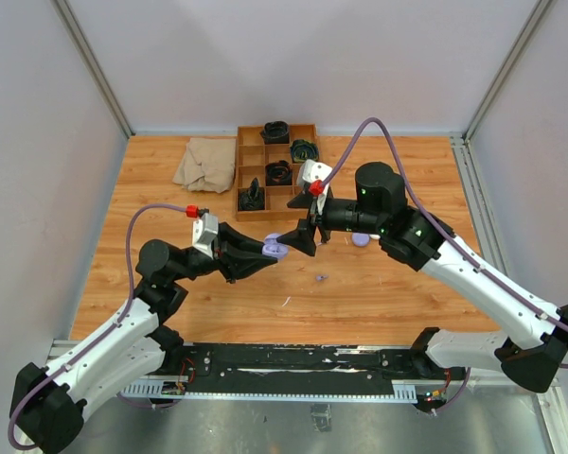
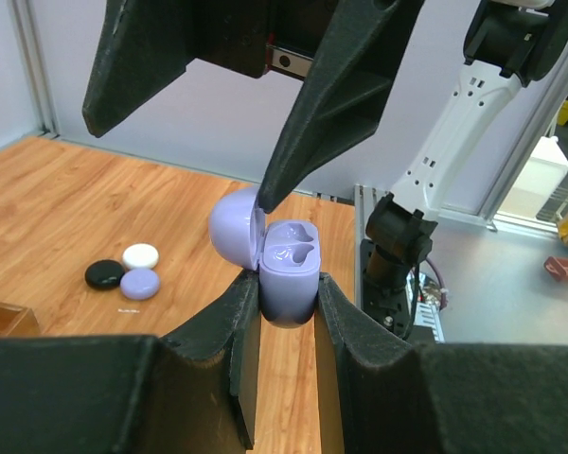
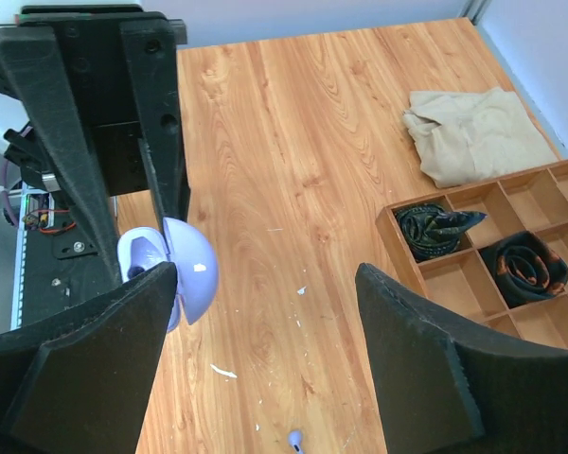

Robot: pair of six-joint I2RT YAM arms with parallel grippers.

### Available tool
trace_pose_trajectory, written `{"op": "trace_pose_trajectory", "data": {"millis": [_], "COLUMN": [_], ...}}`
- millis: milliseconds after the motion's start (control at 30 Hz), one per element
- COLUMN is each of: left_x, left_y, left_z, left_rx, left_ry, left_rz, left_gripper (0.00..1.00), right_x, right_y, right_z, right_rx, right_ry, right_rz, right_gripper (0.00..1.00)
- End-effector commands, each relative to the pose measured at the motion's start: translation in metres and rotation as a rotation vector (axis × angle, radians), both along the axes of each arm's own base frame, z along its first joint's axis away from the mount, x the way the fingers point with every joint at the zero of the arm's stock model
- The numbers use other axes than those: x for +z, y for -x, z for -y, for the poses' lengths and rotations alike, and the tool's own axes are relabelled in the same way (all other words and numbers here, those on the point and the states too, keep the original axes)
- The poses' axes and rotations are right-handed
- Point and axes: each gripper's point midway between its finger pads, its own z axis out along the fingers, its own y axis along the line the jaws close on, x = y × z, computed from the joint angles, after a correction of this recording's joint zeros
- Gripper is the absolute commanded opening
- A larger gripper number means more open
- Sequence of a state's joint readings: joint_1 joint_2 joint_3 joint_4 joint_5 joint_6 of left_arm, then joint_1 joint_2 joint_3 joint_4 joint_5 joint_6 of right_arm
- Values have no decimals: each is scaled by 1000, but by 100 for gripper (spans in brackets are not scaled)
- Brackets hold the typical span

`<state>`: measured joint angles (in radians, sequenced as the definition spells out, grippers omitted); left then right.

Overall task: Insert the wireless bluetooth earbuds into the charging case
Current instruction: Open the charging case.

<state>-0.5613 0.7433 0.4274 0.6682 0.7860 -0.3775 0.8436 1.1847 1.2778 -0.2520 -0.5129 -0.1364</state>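
My left gripper (image 2: 286,295) clamps the open lilac plastic charging case (image 2: 290,270); my right gripper (image 3: 265,279) hangs spread beside its lid. A tiny lilac stemmed earbud (image 1: 320,277) lies on the wooden table (image 1: 417,307), at the case's four o'clock from above.

Robot lab cell: white panel walls (image 1: 293,57), aluminium posts (image 1: 92,66), wooden tabletop (image 1: 151,165).

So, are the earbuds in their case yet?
Not yet. Done: the lilac case is flipped open. In hand: the left gripper clamps it, and the right gripper hovers open beside it, empty. Left: one lilac earbud lies on the table, waiting to go in.
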Motion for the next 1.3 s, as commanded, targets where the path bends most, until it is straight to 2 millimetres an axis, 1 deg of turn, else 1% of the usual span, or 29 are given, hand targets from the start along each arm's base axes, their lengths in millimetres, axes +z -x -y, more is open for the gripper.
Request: {"op": "trace_pose_trajectory", "data": {"millis": [0, 100, 233, 300, 467, 533, 700, 800, 900, 967, 1100, 1233, 1267], "left_x": [2, -1, -3, -1, -7, -13, -32, -39, -31, -29, -26, -27, -30], "left_y": [5, 2, -9, -13, -25, -31, -54, -59, -58, -61, -67, -60, -58], "left_z": [1, 1, -2, -4, -10, -12, -16, -15, -16, -19, -26, -27, -27], "left_rx": [-19, -7, 61, 95, 179, 209, 291, 286, 277, 291, 321, 296, 293], "left_ry": [4, 3, 12, 13, -34, -89, -211, -238, -208, -211, -240, -230, -235], "left_rz": [36, 31, 33, 52, 101, 129, 168, 199, 261, 307, 383, 446, 469], "left_gripper": [0, 0, 0, 0, 0, 0, 0, 0, 0, 0, 0, 0, 0], "right_x": [17, 18, 20, 18, 6, -3, -27, -43, -61, -75, -110, -140, -148], "right_y": [-8, -9, -6, -9, -22, -25, -36, -45, -51, -54, -63, -74, -76], "right_z": [4, 6, 9, 13, 33, 40, 58, 70, 78, 84, 95, 106, 108], "right_rx": [-51, -57, -53, -80, -193, -232, -336, -414, -472, -512, -600, -692, -705], "right_ry": [-23, -24, -20, -4, 43, 62, 115, 149, 191, 230, 308, 385, 409], "right_rz": [40, 29, 17, 8, -50, -86, -143, -173, -213, -234, -294, -327, -333], "right_gripper": [78, 78, 79, 80, 80, 80, 80, 80, 80, 80, 80, 80, 80]}}
